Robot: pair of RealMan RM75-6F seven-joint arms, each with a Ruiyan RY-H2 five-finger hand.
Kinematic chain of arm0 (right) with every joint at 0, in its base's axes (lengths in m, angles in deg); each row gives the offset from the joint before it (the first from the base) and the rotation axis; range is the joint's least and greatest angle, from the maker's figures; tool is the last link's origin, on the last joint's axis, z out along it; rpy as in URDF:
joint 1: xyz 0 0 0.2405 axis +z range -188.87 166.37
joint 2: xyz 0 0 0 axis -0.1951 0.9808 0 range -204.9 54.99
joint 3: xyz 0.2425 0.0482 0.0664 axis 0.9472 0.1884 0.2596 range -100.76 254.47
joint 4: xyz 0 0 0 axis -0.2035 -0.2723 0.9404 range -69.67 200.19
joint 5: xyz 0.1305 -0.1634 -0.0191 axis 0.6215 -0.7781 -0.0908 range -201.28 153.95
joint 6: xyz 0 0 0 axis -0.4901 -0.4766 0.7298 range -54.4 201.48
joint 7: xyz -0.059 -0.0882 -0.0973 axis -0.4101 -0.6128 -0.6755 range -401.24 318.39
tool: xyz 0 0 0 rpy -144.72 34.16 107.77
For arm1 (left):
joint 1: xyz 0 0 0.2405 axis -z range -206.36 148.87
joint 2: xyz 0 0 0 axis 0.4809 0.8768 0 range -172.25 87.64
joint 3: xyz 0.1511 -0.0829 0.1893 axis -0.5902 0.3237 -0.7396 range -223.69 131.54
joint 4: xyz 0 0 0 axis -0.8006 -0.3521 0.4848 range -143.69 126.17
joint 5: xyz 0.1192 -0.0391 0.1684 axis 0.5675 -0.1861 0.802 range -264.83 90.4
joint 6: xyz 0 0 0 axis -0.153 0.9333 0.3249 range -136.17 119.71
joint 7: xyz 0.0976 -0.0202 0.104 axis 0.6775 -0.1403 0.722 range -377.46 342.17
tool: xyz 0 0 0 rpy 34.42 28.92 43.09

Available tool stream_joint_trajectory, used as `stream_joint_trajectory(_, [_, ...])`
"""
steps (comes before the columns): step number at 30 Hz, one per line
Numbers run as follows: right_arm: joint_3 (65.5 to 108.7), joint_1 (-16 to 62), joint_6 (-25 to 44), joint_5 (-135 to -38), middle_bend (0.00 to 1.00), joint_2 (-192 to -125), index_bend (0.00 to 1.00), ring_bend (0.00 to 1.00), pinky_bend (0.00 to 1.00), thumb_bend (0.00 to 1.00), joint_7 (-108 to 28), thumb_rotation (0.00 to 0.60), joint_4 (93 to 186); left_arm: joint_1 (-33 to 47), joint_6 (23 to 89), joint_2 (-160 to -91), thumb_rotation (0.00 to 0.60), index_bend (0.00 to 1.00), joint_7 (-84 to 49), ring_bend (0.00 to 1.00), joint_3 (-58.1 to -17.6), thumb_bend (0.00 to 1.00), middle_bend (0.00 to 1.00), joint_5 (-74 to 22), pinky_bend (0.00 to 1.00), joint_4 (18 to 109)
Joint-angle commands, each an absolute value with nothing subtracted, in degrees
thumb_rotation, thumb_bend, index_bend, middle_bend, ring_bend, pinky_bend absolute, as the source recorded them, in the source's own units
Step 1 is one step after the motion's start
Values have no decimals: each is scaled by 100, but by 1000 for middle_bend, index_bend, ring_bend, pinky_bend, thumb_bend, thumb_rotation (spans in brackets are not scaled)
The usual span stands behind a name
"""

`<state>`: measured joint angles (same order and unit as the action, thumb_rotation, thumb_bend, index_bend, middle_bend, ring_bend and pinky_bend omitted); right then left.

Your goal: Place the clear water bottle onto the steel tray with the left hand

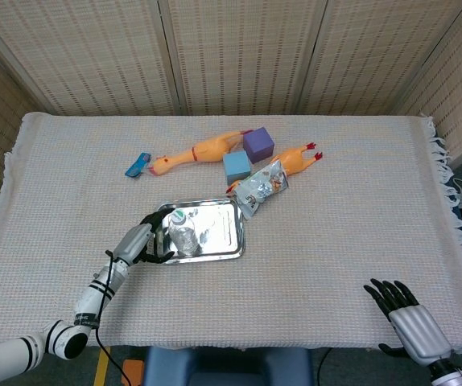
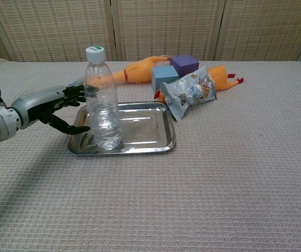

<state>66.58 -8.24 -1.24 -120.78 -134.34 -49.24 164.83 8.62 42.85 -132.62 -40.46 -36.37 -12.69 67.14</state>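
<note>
The clear water bottle [image 2: 102, 100] stands upright on the steel tray [image 2: 145, 131], so the left hand [image 2: 61, 107], at its 9 o'clock, is spread and empty.

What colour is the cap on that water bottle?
Green on top with a white rim, seen best in the chest view: cap on the water bottle.

Staged lab: cloth-covered table [image 1: 360, 201] ringed by woven screens [image 1: 239, 56].
</note>
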Motion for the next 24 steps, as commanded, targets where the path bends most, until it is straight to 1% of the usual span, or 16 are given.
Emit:
stream_joint_trajectory(1, [6649, -821, -106, -12083, 0, -13438, 0, 0, 0, 15, -4950, 600, 16486, 806, 4315, -13154, 600, 0, -3992, 0, -3706, 289, 0, -1234, 0, 6720])
stream_joint_trajectory(4, [6632, -813, -81, -12091, 0, -13421, 0, 0, 0, 15, -4958, 600, 16501, 726, 4382, -13024, 600, 0, -3891, 0, -3780, 287, 0, -1209, 0, 6721])
stream_joint_trajectory(7, [6624, -824, -123, -12126, 0, -13413, 0, 0, 0, 15, -4921, 600, 16505, 448, 4799, -12780, 600, 0, -3715, 0, -4002, 290, 0, -975, 0, 6774])
stream_joint_trajectory(11, [6591, -842, -182, -12219, 0, -13398, 0, 0, 0, 15, -4900, 600, 16486, -23, 5571, -12390, 600, 0, -3543, 0, -4375, 301, 0, -491, 0, 6809])
stream_joint_trajectory(15, [6565, -910, -345, -12352, 0, -13420, 0, 0, 0, 14, -4928, 600, 16488, -749, 6793, -11819, 600, 0, -3084, 0, -4888, 317, 0, 181, 0, 7004])
stream_joint_trajectory(16, [6564, -931, -396, -12380, 0, -13428, 0, 0, 0, 14, -4926, 600, 16484, -903, 7037, -11756, 600, 0, -2948, 0, -4976, 320, 0, 291, 0, 7022])
stream_joint_trajectory(17, [6566, -971, -502, -12432, 0, -13436, 0, 0, 0, 15, -4919, 600, 16480, -1207, 7498, -11694, 600, 0, -2733, 0, -5101, 319, 0, 420, 0, 7011])
stream_joint_trajectory(20, [6575, -1069, -723, -12506, 0, -13462, 0, 0, 0, 15, -4905, 600, 16460, -1784, 8302, -11734, 600, 0, -2545, 0, -5301, 316, 0, 626, 0, 6787])
stream_joint_trajectory(24, [6571, -1106, -793, -12541, 0, -13474, 0, 0, 0, 14, -4905, 600, 16455, -1942, 8359, -11696, 600, 0, -2367, 0, -5379, 317, 0, 626, 0, 6716])
